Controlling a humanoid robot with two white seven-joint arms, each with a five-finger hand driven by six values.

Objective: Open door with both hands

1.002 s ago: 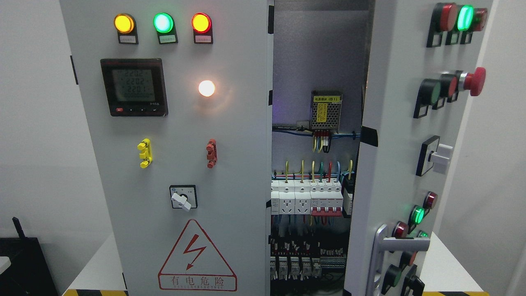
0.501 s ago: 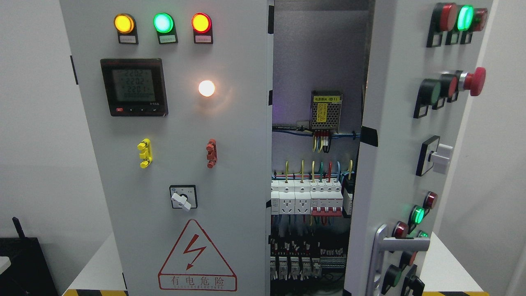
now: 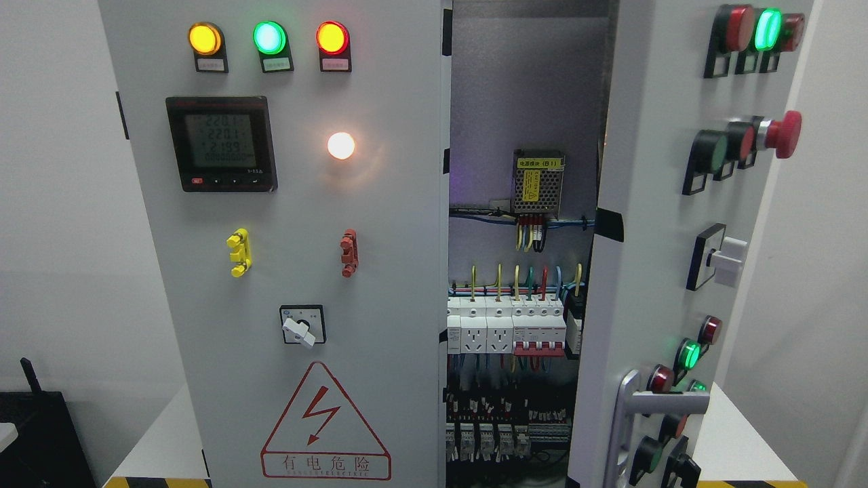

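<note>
A: Entry, head view. Nearest item: the right door [image 3: 651,224], swung out toward the camera and seen almost edge-on. Its metal handle [image 3: 634,413] sits low, with nothing gripping it.

B: Hands?

A: Neither the left nor the right hand shows anywhere in view, so whether the fingers are apart or together cannot be told.

B: Next back?

A: The left door [image 3: 285,285], flush with the cabinet front and seemingly closed. It carries a meter [image 3: 222,144], four lit lamps [image 3: 268,38] and a warning triangle [image 3: 325,420]. The cabinet appears to stand on a white table [image 3: 159,447].

B: And behind the gap?

A: Farthest: the back panel, with a small power supply [image 3: 538,181] high up and a row of breakers [image 3: 505,329] beneath it, wires running between.

B: Progress?

A: My judgement: the right door is well open, that part largely done. The left door is left to do, if the task means both.
</note>
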